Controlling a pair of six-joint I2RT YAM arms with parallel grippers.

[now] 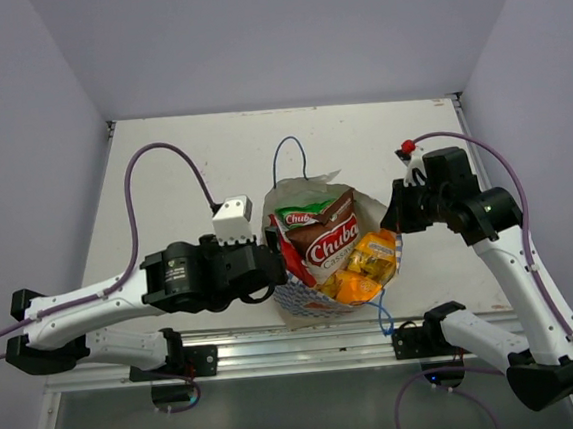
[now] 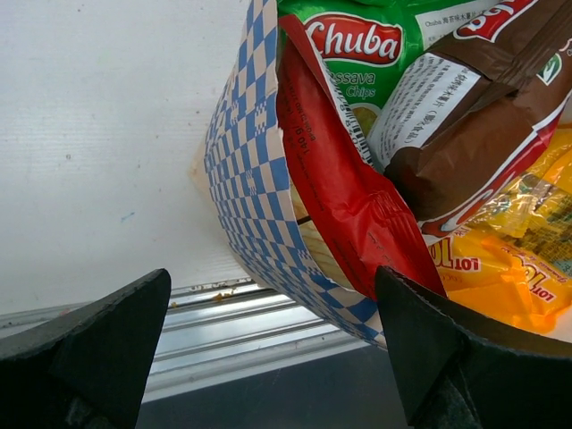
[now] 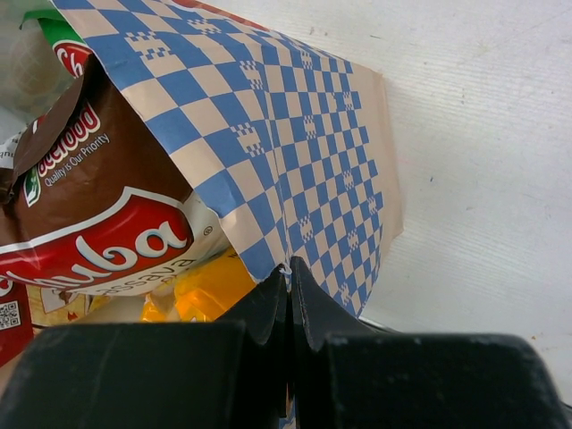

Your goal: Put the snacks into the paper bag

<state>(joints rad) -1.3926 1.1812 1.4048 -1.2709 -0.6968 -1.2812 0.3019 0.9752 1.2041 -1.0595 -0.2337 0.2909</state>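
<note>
Top external view showed the whole scene. The paper bag (image 1: 296, 296) stood open on the white table (image 1: 182, 163), near the front edge, between the two arms. All four snacks were inside it. The brown-white packet (image 1: 331, 243) lay on top in the middle. The green-white packet (image 1: 302, 215) peeked out behind it. The red packet (image 1: 293, 261) was squeezed along the left side, and the orange-yellow packet (image 1: 364, 270) sat at the front right. One thin blue handle (image 1: 288, 152) looped out over the table at the back. The left gripper (image 1: 272, 248) was right by the bag's left side and the right gripper (image 1: 394, 208) was at its right side. From up there you could not tell how their fingers stood.

The left wrist view showed it for the left one. Its two black fingers (image 2: 98, 349) were spread wide apart and held nothing. The bag's blue checked wall and the red packet were just past them. This view also showed a metal rail (image 2: 232, 326) along the table's edge.

The right wrist view showed what the others hid. The right gripper's fingers were pressed tight together on the top edge of the bag's checked wall, pinching the paper.
</note>
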